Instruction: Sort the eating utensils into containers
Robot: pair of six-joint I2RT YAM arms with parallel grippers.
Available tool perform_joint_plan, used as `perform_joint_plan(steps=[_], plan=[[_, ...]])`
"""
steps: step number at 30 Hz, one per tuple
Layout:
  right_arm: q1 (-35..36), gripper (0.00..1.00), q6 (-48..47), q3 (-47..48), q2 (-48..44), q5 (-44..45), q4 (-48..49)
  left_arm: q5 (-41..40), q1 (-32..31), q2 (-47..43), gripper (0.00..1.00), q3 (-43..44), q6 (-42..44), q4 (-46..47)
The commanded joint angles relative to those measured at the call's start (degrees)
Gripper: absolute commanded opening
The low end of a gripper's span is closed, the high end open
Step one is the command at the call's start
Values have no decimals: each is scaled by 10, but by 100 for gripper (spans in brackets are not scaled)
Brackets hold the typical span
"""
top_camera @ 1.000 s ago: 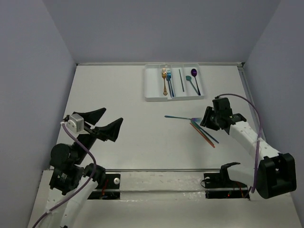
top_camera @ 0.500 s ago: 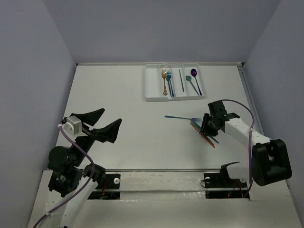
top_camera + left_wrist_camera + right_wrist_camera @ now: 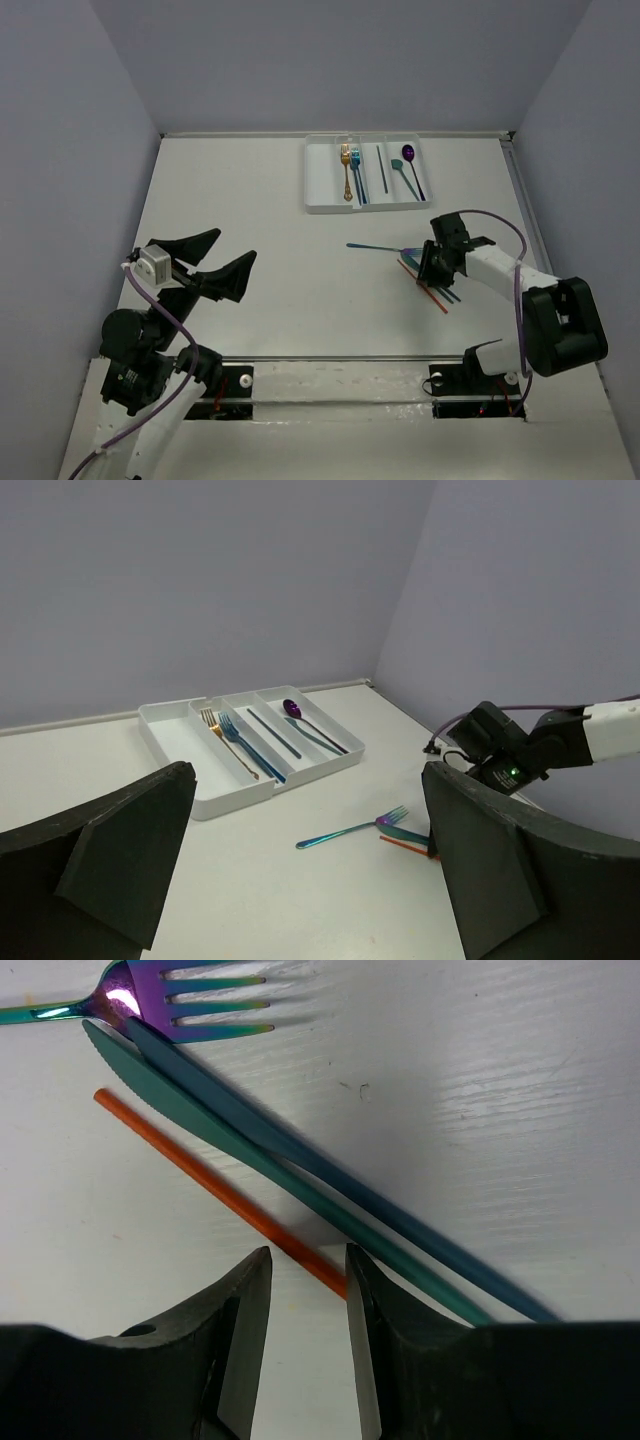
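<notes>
- Orange stick (image 3: 215, 1182) lies flat on the white counter (image 3: 260, 200), right of centre and well short of the tray (image 3: 320, 180). The right pincer (image 3: 306, 1255) is down over its near part, fingers slightly apart and astride it, with bare counter showing in the gap.
- Just beside the stick lie a teal knife (image 3: 250, 1150) and a blue knife (image 3: 330, 1165). They run close together at nearly the same slant and do not touch the stick.
- A purple-to-teal fork (image 3: 190, 1005) lies across the knives' far tips, its handle pointing away to the left.
- In the tray at the far edge, a gold fork (image 3: 346, 170) and a blue fork (image 3: 357, 175) share one compartment. A dark stick (image 3: 381, 168) has the next, and a teal spoon (image 3: 403, 175) and a purple spoon (image 3: 411, 165) lie in the rightmost.
- The right wrist view alone shows the fingers straddling the stick; from above, the arm hides that spot. The left wrist view shows the tray's dividers more plainly.
- The left pincer (image 3: 236, 245) hangs above the counter's left side, jaws spread wide and empty.
- A purple cable (image 3: 500, 215) loops over the right arm, and pale lavender-grey walls (image 3: 100, 150) close in the counter.
</notes>
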Motion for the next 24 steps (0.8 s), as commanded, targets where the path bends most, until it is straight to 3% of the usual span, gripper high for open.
perform_joint_plan(steps=[1,7,11,13,15,22,24], plan=[[15,42,0,6,17,20,15,0,-4,-6,99,21,4,21],[70,41,16,22,39,38,-1,1,-4,-7,99,21,4,21],[111,24,35,24,53,44,-3,1,-4,-6,99,21,4,21],[122,23,44,25,58,56,-5,1,-4,-6,99,20,4,21],[146,15,50,25,70,58,-3,0,-4,-6,99,20,4,21],[237,0,72,47,125,60,26,1,-4,-4,99,20,4,21],[250,0,68,54,130,59,31,0,-4,-4,99,20,4,21]])
